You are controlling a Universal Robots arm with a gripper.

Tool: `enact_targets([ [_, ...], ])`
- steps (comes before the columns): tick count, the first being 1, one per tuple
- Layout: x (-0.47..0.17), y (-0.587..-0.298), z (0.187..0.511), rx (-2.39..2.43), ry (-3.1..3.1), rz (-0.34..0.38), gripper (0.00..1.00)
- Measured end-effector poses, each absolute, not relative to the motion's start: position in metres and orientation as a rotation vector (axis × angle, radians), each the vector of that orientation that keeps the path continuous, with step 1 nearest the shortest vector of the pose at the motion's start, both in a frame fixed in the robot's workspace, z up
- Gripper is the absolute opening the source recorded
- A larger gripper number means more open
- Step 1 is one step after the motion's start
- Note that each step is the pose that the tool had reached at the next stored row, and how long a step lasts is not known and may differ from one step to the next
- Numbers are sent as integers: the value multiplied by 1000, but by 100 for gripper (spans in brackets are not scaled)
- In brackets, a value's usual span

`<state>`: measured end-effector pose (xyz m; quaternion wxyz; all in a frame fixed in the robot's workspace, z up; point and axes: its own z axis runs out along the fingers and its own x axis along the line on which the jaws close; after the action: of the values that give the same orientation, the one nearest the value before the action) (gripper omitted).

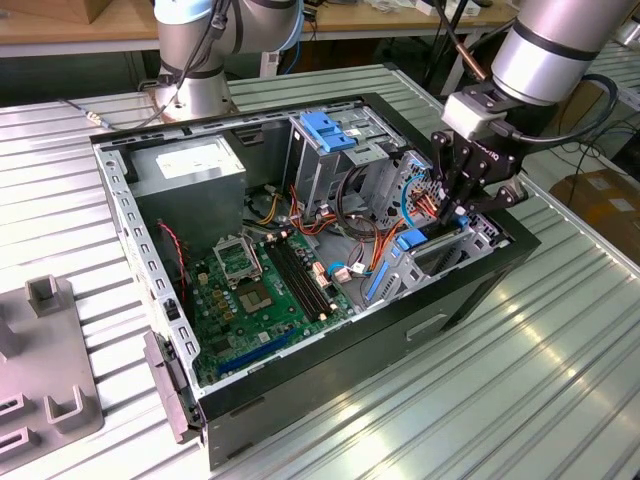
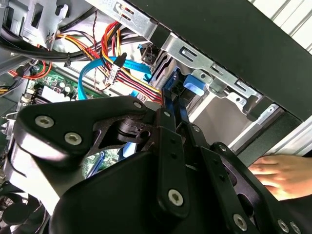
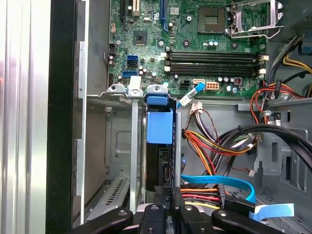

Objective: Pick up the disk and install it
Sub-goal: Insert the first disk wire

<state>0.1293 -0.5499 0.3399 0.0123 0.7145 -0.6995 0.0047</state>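
An open computer case (image 1: pixel 470 290) lies on its side on the ribbed metal surface (image 1: pixel 520 400), with the green motherboard (image 1: pixel 265 290) exposed and a tall grey drive cage (image 1: pixel 335 160) topped by a blue plastic bracket (image 1: pixel 325 130) toward the back. In the exterior view the arm's black tool (image 1: pixel 462 210) reaches down into the corner of the case at the exterior view's right, among red, yellow and blue cables (image 1: pixel 425 200). The disk (image 3: pixel 160 146) stands on edge in a metal bay (image 3: pixel 122 161) inside the case, its bright blue carrier rail uppermost in the first wrist view, with the dark drive body showing beneath it. The tool (image 3: pixel 168 204) sits at the near end of the disk in that view, its fingers drawn in tight against the disk's edge, so it appears clamped on the disk. In the second wrist view the fingers (image 2: pixel 170 126) run up to the blue carrier (image 2: pixel 187 87), which is lodged between the bay's metal walls. A person's hand (image 2: pixel 282 175) rests outside the case wall in the second wrist view.
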Motion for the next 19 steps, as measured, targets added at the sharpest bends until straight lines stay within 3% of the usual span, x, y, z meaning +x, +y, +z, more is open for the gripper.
enact_targets([
  [9,129,-550,342,2228,-2182,13,18],
  [10,129,-550,346,2228,-2182,13,25],
  [14,129,-550,351,2229,-2182,13,25],
  [15,129,-550,351,2228,-2182,13,16],
  [16,129,-550,351,2229,-2182,13,16],
  [17,129,-550,351,2229,-2182,13,10],
  [19,129,-550,351,2229,-2182,13,10],
])
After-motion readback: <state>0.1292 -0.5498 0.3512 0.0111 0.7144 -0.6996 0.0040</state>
